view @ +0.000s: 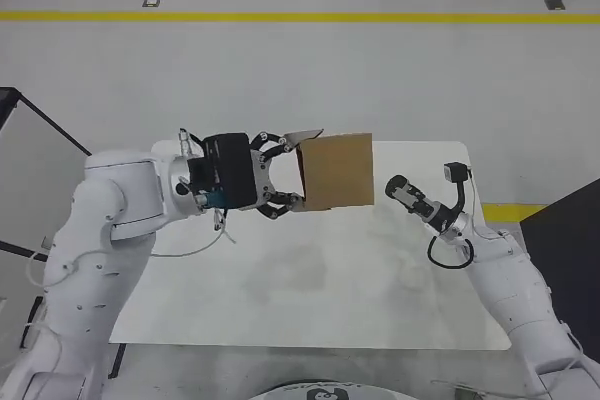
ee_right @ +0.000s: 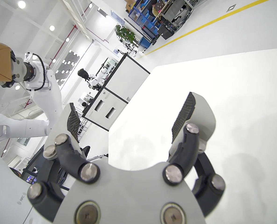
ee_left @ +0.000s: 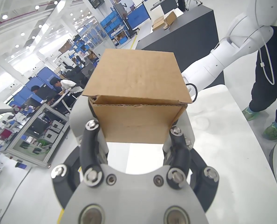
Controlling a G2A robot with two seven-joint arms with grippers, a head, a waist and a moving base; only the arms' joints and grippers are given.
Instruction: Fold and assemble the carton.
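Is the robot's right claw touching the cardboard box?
Apart. The top view shows bare table between the right gripper and the carton, held by the left gripper.

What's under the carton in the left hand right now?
The carton, gripped by the left hand, is over the white table. In the left wrist view, tabletop shows past its lower edge. From above, the carton covers the patch directly beneath it.

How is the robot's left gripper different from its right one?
The left gripper is shut on the brown carton; the right gripper holds nothing. The left gripper's jaws press the carton's sides; the right gripper's jaws stand wide apart. Both have the same two-jaw build and are over the white table.
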